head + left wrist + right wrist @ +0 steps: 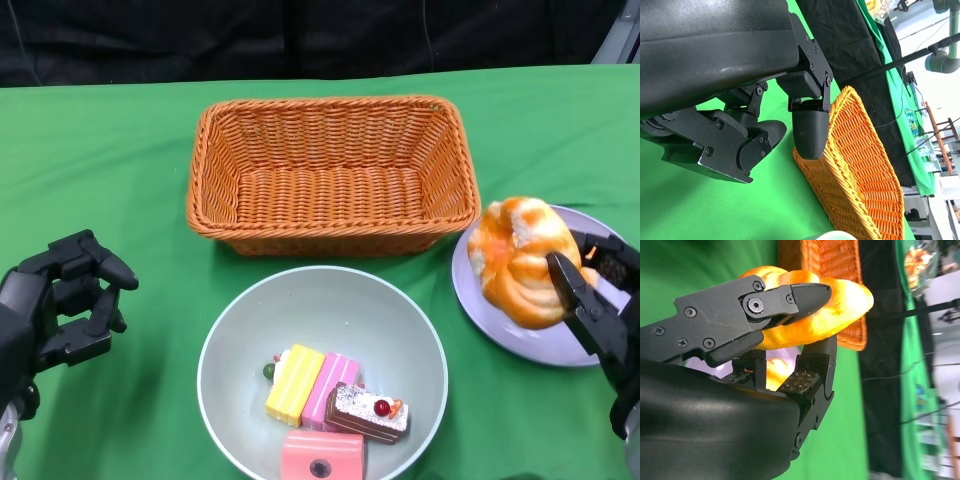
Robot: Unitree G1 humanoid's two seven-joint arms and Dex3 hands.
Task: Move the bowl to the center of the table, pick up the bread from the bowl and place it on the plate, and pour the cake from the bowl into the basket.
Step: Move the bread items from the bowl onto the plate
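Note:
The orange glazed bread (520, 260) is held in my right hand (600, 310) just over the lavender plate (515, 342) at the right. In the right wrist view a finger lies across the top of the bread (840, 300) and the thumb sits below it. The pale green bowl (320, 300) stands at the near centre. It holds several cake pieces: a yellow one (293, 383), a pink one (328, 388), a chocolate one (368, 412) and a pink roll (322, 455). The wicker basket (330, 190) behind it is empty. My left hand (65, 305) hovers at the lower left, holding nothing.
Green cloth covers the table (120, 150). A black backdrop runs behind its far edge. The left wrist view shows the basket (860, 170) just beyond my left hand (740, 100). The bowl sits close to the basket's front wall.

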